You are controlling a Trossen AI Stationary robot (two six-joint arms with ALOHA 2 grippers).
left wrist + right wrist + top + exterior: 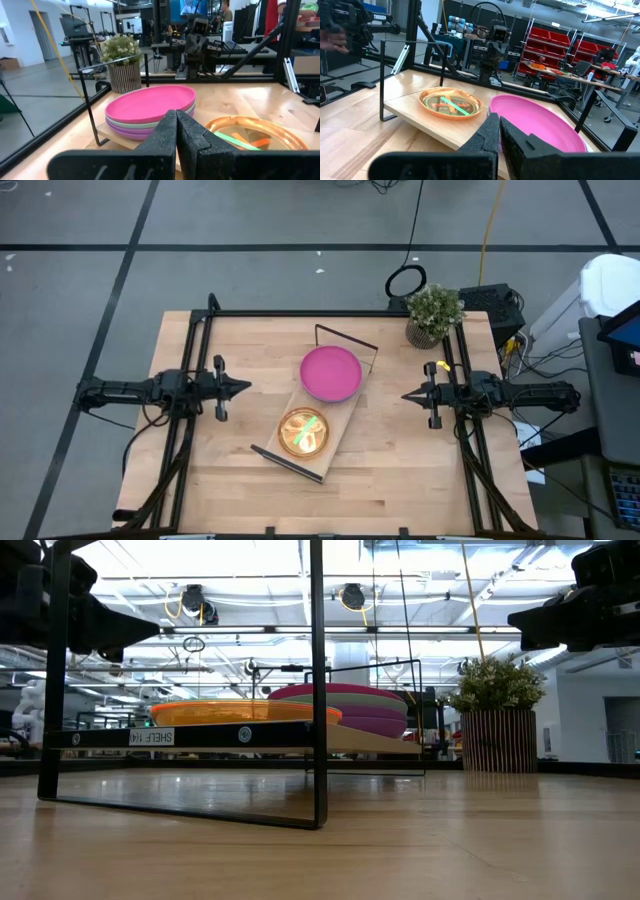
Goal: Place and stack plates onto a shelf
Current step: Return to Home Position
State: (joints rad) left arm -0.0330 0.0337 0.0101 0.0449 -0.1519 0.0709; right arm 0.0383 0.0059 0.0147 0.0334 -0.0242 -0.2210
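- On the shelf sit two stacks, magenta-topped plates and orange translucent plates; stacking looks finished.
- The left gripper and right gripper hang at opposite sides of the table, fingers together, empty.

A magenta plate tops the larger stack; beneath it, the left wrist view shows a mint green plate and a purple plate. The smaller stack is translucent orange with a lime green streak inside. The shelf is light wood, its thin frame black. The surface is pale wood in plank strips. The left pincer and right pincer are black. The plant is green, its pot brown with upright stripes.
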